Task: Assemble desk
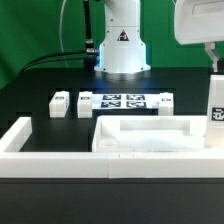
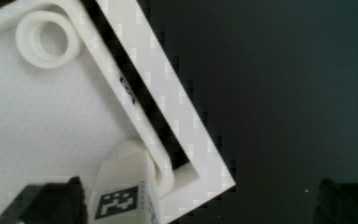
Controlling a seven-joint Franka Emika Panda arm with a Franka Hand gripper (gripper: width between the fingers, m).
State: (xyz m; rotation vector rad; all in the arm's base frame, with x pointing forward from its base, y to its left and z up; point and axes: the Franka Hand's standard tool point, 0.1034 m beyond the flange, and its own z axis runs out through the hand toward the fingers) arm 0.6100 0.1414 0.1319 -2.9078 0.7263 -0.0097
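On the black desk [image 1: 40, 85] the open tool [image 1: 213, 64] hovers over the upright leg post [image 1: 215, 112] at a corner of the tabletop [image 1: 150, 130], which probably needs regripping and twisting home.

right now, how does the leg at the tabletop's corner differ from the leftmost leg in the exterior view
The corner leg stands upright and tall; the leftmost leg sits low, apparently lying down. The corner leg stands in a corner of the tabletop; the leftmost leg rests on the black table, apart from the tabletop. Both are white posts.
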